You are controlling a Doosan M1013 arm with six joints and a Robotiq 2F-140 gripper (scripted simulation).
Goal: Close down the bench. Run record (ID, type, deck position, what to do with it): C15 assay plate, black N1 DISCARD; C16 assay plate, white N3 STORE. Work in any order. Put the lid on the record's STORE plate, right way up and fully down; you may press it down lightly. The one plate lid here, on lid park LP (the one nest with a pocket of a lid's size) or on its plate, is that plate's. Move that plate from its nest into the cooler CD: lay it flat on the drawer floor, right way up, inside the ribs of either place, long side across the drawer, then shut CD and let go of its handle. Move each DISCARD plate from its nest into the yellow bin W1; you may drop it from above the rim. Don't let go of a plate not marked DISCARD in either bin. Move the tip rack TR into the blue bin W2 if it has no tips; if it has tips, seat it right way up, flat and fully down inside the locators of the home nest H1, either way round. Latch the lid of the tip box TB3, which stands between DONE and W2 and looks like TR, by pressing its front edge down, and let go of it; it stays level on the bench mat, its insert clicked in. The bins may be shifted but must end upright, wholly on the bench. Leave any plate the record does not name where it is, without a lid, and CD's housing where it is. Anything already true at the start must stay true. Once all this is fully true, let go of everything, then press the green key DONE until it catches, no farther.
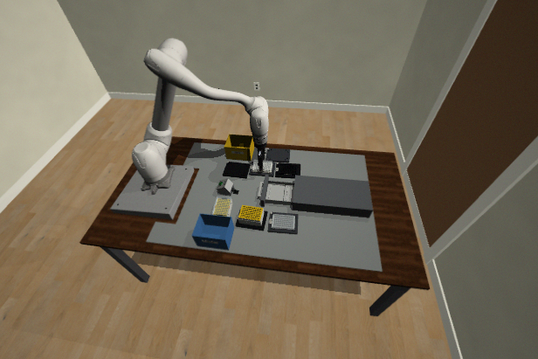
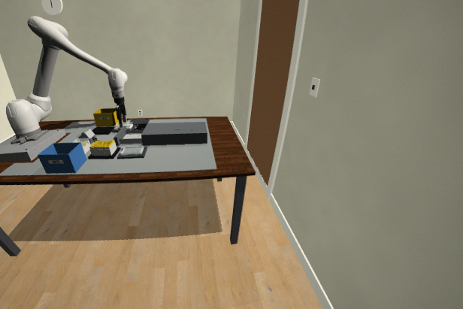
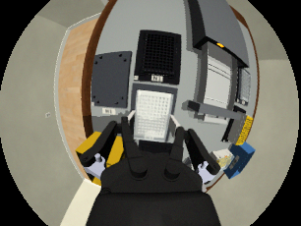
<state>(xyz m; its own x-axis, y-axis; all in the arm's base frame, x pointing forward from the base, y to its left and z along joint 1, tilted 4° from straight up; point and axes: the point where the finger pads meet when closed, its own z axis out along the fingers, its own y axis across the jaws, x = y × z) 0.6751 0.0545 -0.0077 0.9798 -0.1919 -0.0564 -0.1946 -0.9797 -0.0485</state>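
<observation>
My gripper (image 1: 261, 164) is shut on the white assay plate (image 3: 151, 113), one finger on each long side, at the middle nest of the back row. I cannot tell whether the plate is lifted off its nest or carries a lid. A black assay plate (image 1: 288, 169) sits in the nest to the right and also shows in the wrist view (image 3: 157, 54). A black nest (image 1: 236, 169) lies to the left. The dark grey lid park (image 1: 278, 155) is behind. The cooler's drawer (image 1: 277, 192) stands open to the left of the grey housing (image 1: 332, 195). The yellow bin (image 1: 239, 147) is behind left.
The blue bin (image 1: 213, 231) stands at the front. The tip box (image 1: 222, 206) is behind it, with the key block (image 1: 227, 186) farther back. A rack with yellow tips (image 1: 251, 214) sits on a black nest. Another white plate (image 1: 283, 221) sits beside it.
</observation>
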